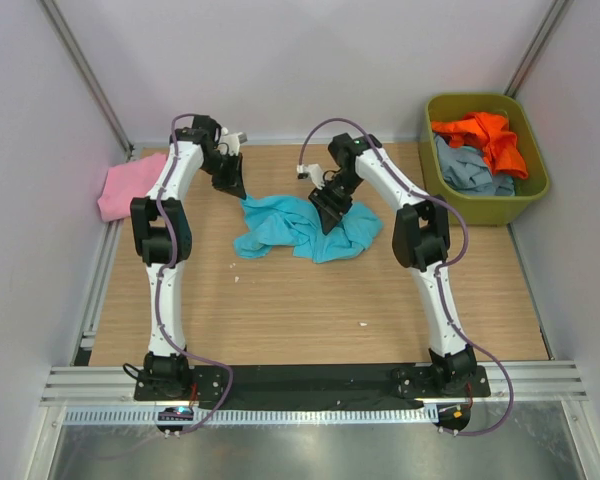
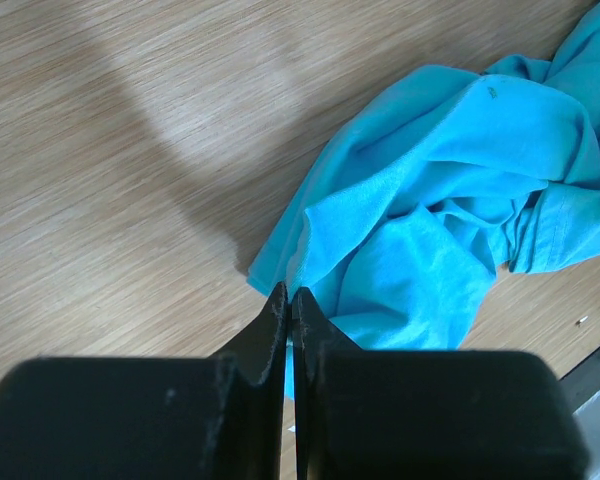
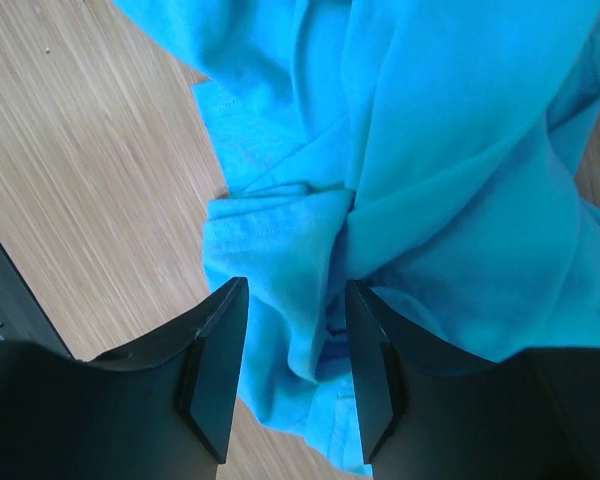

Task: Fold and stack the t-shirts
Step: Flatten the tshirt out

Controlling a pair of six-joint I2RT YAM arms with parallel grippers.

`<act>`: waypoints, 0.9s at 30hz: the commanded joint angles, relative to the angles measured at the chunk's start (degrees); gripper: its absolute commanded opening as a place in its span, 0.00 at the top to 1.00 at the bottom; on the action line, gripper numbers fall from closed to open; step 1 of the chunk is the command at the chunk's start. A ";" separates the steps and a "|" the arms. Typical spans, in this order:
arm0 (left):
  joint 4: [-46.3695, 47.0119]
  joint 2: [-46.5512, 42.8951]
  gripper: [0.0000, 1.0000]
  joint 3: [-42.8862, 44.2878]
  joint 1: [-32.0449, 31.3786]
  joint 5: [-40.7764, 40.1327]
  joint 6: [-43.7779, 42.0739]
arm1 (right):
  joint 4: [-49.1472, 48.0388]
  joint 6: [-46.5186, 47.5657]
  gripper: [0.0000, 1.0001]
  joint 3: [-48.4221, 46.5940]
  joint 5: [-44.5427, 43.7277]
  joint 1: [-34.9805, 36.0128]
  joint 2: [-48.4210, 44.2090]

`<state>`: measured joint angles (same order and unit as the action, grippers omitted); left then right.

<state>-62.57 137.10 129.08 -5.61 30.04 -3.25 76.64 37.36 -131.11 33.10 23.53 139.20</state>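
Note:
A large turquoise t-shirt (image 1: 305, 228) lies crumpled in the middle of the wooden table. My left gripper (image 1: 234, 188) is at its far left corner, and in the left wrist view the left gripper (image 2: 291, 293) is shut on the edge of the turquoise t-shirt (image 2: 430, 220). My right gripper (image 1: 329, 214) hangs over the shirt's middle. Seen from the right wrist, the right gripper (image 3: 293, 290) stands open, its fingers either side of a raised fold of the turquoise t-shirt (image 3: 430, 150). A pink t-shirt (image 1: 130, 186) lies at the table's left edge.
An olive-green bin (image 1: 533, 190) stands at the back right, holding an orange t-shirt (image 1: 488, 138) and a grey-blue t-shirt (image 1: 470, 170). Walls close the table in on the left, back and right. Bare wood (image 1: 310, 310) stretches between the shirt and the arm bases.

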 commanded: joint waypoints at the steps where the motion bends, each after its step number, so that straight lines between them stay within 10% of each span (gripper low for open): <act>1: -0.01 -3.42 0.98 -0.05 0.16 1.07 -0.01 | 5.97 -0.19 0.51 -3.80 -0.23 1.52 0.72; 10: 0.08 -2.80 0.98 0.39 0.07 1.07 0.17 | 6.68 0.25 0.57 -4.07 -1.11 2.40 1.52; 18: 0.34 -2.28 0.97 0.56 0.16 1.07 0.34 | 6.24 -0.27 0.93 -3.89 -2.43 2.31 1.87; 27: -0.10 -3.15 0.99 6.35 0.77 0.63 0.26 | -8.32 -5.71 0.99 -9.08 -12.59 0.48 -7.87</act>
<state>-62.92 137.10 130.10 -5.56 30.00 -3.18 75.48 34.96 -135.72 26.92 25.50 140.79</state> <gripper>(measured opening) 0.023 0.033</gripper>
